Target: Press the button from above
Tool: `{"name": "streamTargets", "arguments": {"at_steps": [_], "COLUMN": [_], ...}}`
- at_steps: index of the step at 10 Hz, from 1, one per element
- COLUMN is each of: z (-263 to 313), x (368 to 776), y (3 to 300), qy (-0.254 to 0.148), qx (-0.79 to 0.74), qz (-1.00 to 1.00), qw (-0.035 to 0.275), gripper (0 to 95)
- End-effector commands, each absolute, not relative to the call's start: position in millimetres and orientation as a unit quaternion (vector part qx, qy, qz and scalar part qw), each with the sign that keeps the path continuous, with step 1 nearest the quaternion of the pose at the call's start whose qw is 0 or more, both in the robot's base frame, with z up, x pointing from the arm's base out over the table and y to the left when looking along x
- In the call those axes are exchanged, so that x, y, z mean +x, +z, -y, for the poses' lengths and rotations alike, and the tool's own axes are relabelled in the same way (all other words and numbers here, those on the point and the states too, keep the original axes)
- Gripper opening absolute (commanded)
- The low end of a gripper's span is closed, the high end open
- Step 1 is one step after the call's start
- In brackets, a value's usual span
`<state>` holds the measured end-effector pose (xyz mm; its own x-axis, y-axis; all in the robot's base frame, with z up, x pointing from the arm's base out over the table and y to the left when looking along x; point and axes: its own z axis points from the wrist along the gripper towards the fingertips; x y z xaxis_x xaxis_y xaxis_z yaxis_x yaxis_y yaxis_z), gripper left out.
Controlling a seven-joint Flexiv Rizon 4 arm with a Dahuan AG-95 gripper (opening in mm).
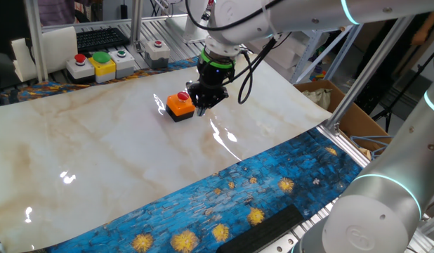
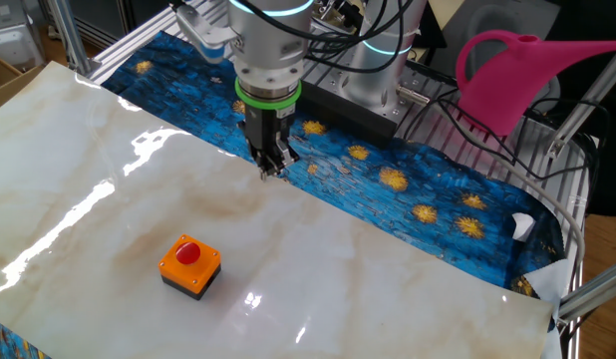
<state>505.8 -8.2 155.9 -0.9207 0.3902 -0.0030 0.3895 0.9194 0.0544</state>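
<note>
The button [image 1: 183,98], a small red round push-button on an orange square housing [image 1: 179,105] with a black base, stands on the marble-look table top; it also shows in the other fixed view [image 2: 188,251]. My gripper [image 1: 204,107] points straight down and hangs above the table beside the button, not over it. In the other fixed view the gripper [image 2: 273,170] is well apart from the button, toward the blue cloth. Its fingertips [image 2: 271,164] touch each other and hold nothing.
Grey boxes with red and green buttons [image 1: 80,65] and a yellow box with a green button [image 1: 102,63] stand at the table's far edge. A blue starry cloth [image 2: 418,199] lies under the marble sheet. A pink watering can [image 2: 507,80] stands on the table's metal slats, and a cardboard box [image 1: 343,105] sit off the table.
</note>
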Motion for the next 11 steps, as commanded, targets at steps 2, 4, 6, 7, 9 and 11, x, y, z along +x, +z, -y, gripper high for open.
{"name": "streamTargets", "arguments": {"at_steps": [2, 4, 6, 7, 9, 11], "z": [18, 23, 24, 24, 25, 27], "x": [508, 515, 527, 531, 538, 545], "y": [153, 153, 157, 159, 161, 164], "qy": [0.026, 0.026, 0.028, 0.027, 0.027, 0.027], "qx": [0.183, 0.184, 0.189, 0.186, 0.184, 0.179], "qz": [-0.983, -0.983, -0.982, -0.982, -0.982, -0.983], "qw": [0.009, 0.009, 0.007, 0.008, 0.007, 0.007], "gripper": [0.0, 0.0, 0.0, 0.0, 0.0, 0.0]}}
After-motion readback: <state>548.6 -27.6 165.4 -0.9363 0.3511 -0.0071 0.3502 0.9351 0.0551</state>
